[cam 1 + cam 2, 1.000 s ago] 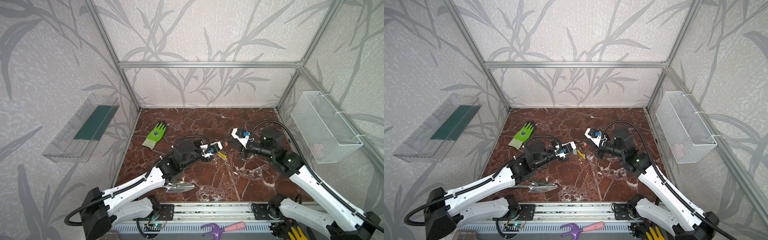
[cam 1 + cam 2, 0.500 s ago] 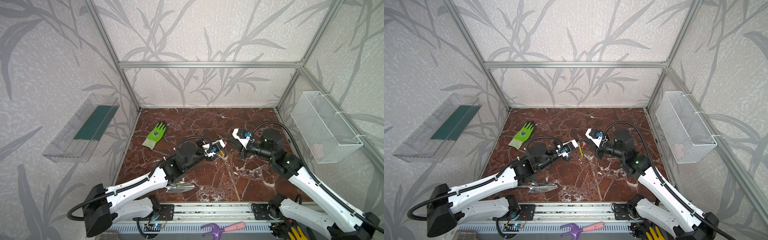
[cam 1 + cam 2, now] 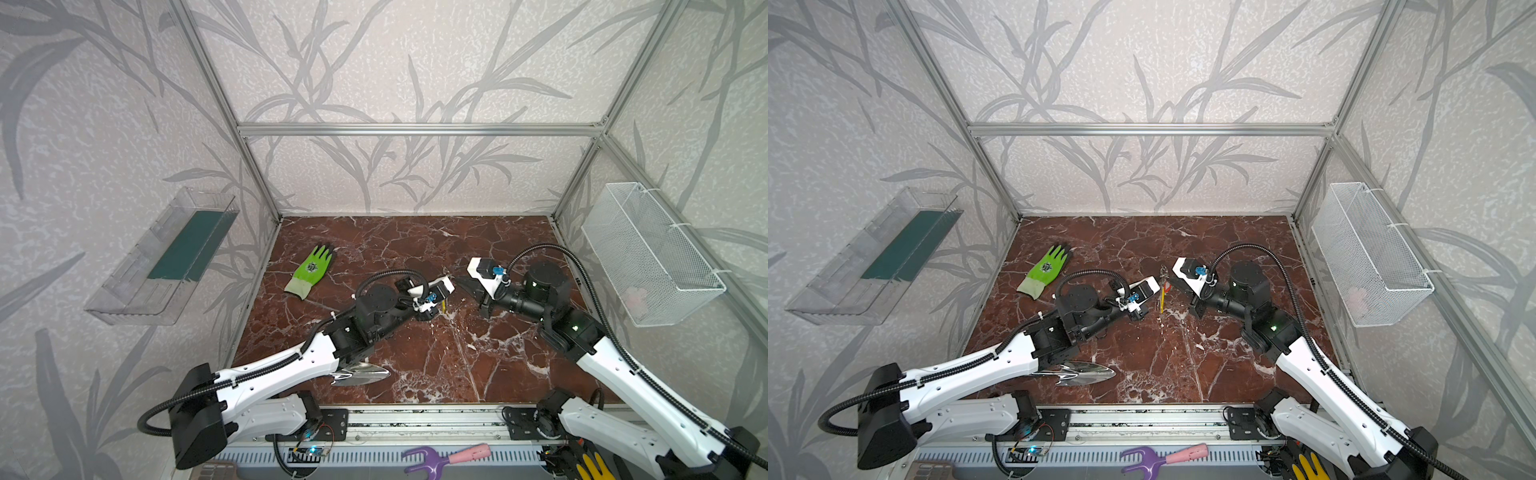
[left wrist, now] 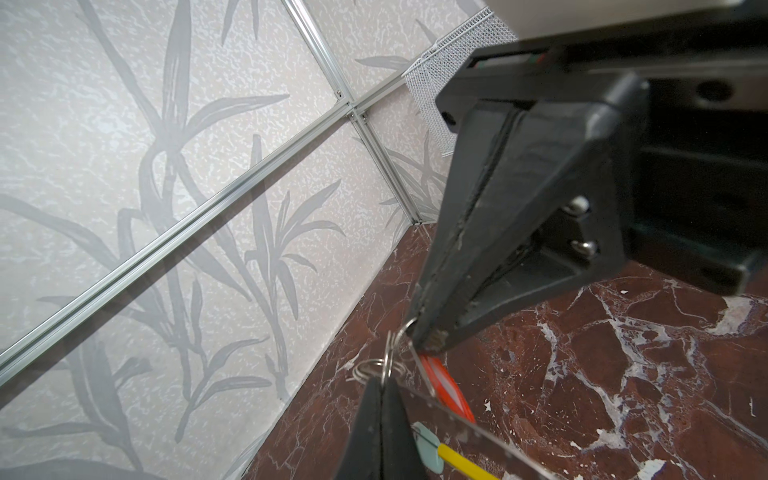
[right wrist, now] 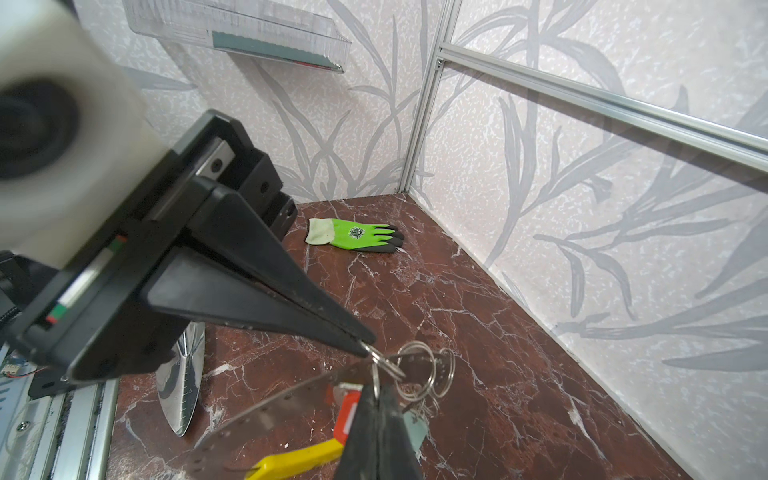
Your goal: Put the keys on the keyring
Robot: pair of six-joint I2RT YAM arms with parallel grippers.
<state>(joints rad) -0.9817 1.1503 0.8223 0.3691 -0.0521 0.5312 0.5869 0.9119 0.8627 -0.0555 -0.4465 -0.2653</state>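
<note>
1. The left gripper [image 5: 365, 347] is clamped shut on a loop of the small silver wire split rings [image 5: 419, 370]. The right gripper [image 5: 378, 388] is likewise closed, pinching another loop of that cluster. The two tips stand just beside each other.
2. Below them, above the middle of the red-brown marble table [image 3: 436, 357], hangs the large thin grey metal keyring hoop [image 5: 270, 411] with its row of holes and yellow segment. The red-tagged key [image 5: 347, 415] and the mint-tagged key [image 5: 415, 428] dangle just beside it. I cannot tell whether either ring is already threaded onto the hoop.
3. The step looks like feeding a ring along the hoop. One gripper should hold steady while the other turns slowly, since thin wire slips easily from flat pads.
4. On the left wall, the clear plastic tray [image 3: 124, 299] holds a dark green sheet [image 3: 187, 245].
5. On the right wall, the white wire-mesh basket [image 3: 665, 249] holds a pale pinkish thing [image 3: 636, 296], too blurred to name.
</note>
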